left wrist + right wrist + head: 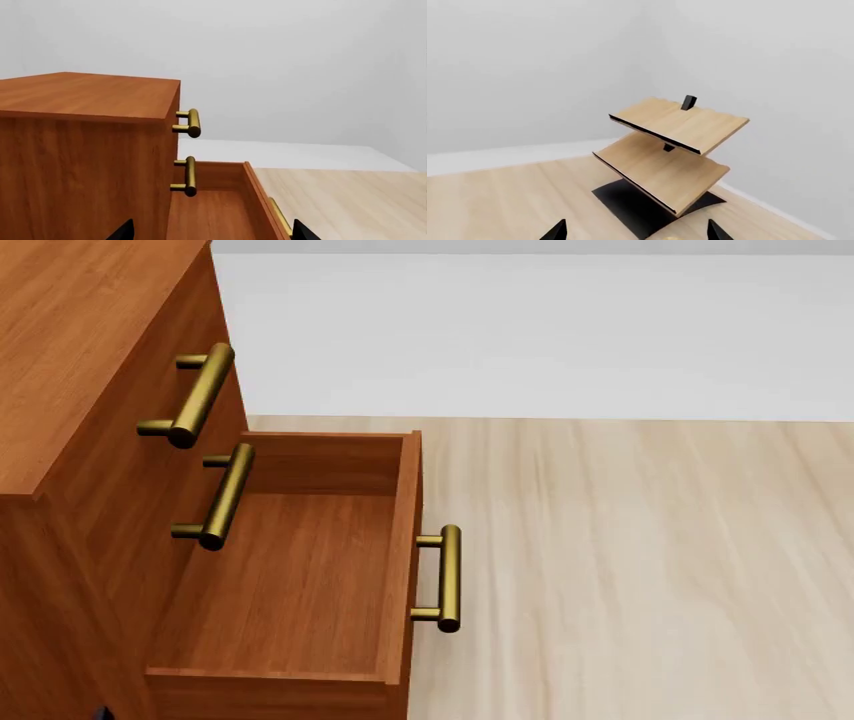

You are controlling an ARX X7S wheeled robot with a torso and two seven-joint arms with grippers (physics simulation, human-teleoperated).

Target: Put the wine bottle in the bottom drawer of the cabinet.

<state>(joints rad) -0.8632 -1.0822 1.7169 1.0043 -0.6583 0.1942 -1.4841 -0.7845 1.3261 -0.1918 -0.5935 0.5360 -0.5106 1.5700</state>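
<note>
Pale wood floor (641,570) meets white wall (534,330).

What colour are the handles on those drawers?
Brass-gold, clearest in the head view: see the bottom drawer's handle.

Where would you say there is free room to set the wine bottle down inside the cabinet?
The bottom drawer of the cabinet stands pulled out, and its wooden floor is bare from back wall to front panel. The two upper drawers are shut, their brass handles overhanging the drawer's inner edge, so that side is tighter. The pale floor beside the drawer handle is also bare.
</note>
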